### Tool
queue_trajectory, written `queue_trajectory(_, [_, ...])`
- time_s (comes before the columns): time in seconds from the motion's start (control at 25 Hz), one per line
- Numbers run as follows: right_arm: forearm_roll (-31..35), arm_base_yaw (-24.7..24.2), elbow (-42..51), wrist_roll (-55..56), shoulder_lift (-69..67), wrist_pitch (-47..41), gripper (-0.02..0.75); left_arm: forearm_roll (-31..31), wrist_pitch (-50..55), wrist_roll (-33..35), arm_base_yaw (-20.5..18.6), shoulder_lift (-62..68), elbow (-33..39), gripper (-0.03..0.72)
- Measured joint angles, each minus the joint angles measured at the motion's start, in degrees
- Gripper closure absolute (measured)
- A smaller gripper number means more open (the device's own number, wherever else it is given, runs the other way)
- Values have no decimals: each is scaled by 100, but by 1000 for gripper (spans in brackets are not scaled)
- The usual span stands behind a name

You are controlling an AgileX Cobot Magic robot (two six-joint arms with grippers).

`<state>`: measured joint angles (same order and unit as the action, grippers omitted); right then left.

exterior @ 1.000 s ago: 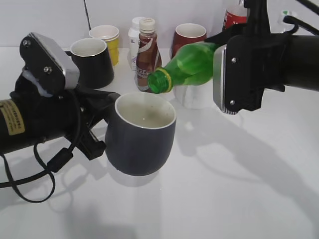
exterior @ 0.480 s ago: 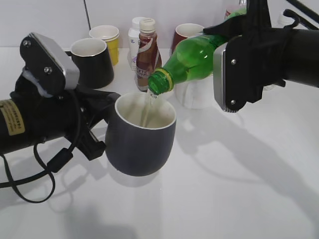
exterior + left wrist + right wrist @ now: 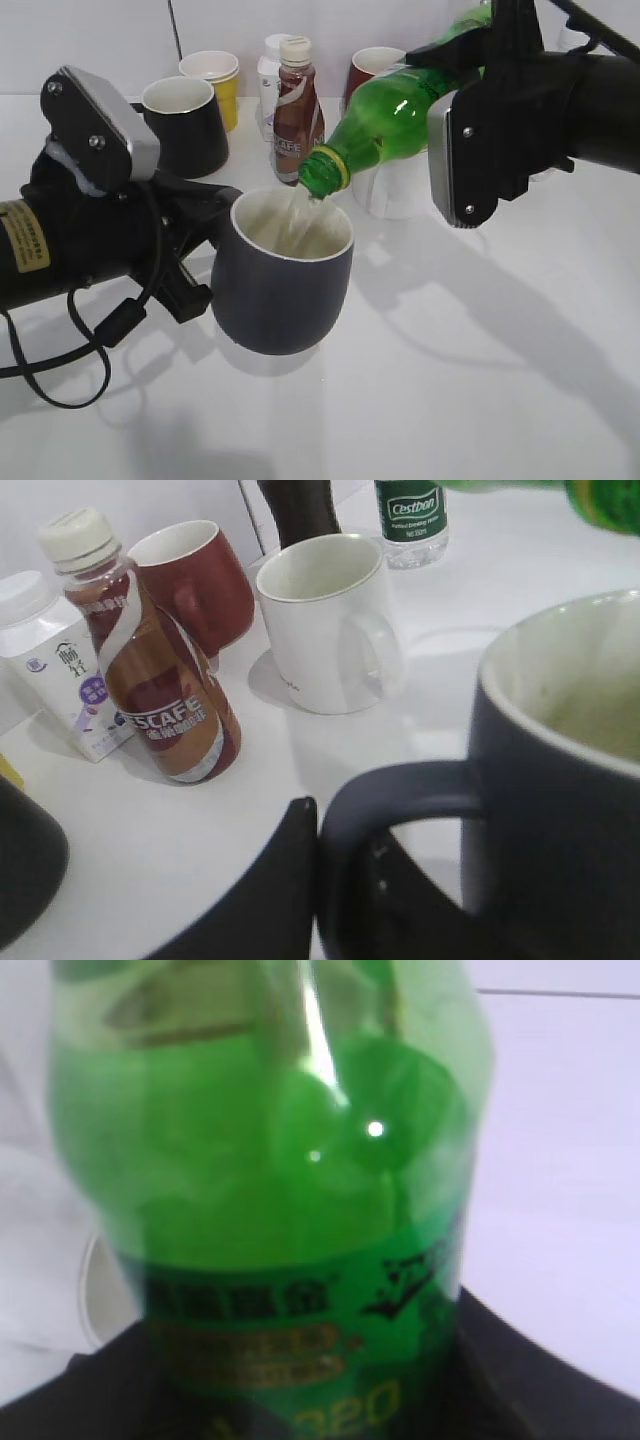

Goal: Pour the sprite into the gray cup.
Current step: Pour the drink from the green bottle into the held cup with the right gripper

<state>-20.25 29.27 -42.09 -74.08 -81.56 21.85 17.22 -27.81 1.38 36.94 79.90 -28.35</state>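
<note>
My right gripper (image 3: 470,150) is shut on the sprite (image 3: 385,125), a green bottle tilted neck-down to the left; its open mouth is over the rim of the gray cup (image 3: 282,290) and clear liquid runs into it. The bottle fills the right wrist view (image 3: 270,1190). My left gripper (image 3: 195,250) is shut on the gray cup's handle (image 3: 400,800) and holds the cup above the table. The cup's white interior (image 3: 590,700) shows in the left wrist view.
Behind stand a black mug (image 3: 185,125), a yellow cup (image 3: 215,80), a Nescafe bottle (image 3: 296,110), a white carton (image 3: 60,670), a red mug (image 3: 378,72) and a white mug (image 3: 330,620). A small green-label water bottle (image 3: 410,520) stands at the back.
The right gripper has tipped the sprite bottle steeper, base rising. Liquid began running into the gray cup. The left arm and cup have held still.
</note>
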Motion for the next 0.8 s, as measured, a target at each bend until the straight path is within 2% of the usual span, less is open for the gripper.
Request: queue_trajectory(0.8, [125,0,-15,60,0,116,377,27,84,0,0,0,0,635])
